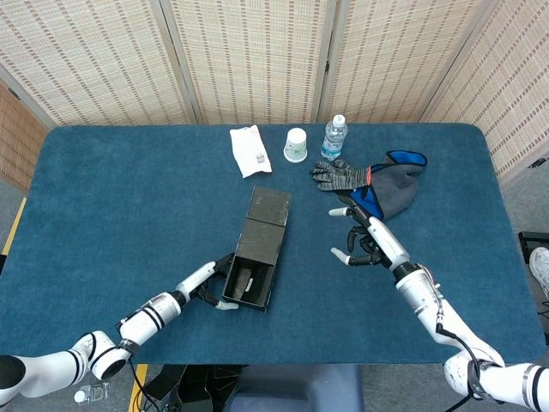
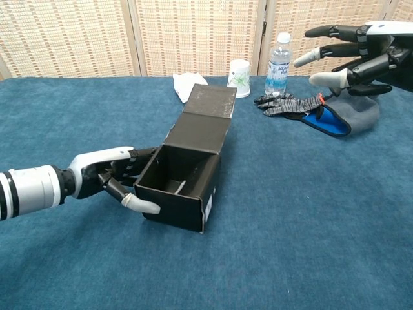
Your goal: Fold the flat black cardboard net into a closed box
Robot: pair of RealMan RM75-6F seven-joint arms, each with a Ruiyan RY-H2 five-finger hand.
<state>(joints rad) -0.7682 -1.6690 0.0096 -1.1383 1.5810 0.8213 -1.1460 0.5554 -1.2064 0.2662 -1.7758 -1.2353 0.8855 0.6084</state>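
the black cardboard box (image 2: 187, 173) lies on the blue table (image 1: 111, 197), its open end toward the robot and its lid flap stretched out behind. the left hand (image 2: 111, 177) presses its fingers against the box's left wall at the open end. the right hand (image 1: 364, 240) hovers right of the box, fingers spread, grasping nothing, near the grey gloves (image 1: 364, 180).

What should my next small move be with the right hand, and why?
Probably bring the right hand down to the box's right side. The left hand touches its left wall alone, while the lid flap lies open and the right hand hovers open, apart from the box.
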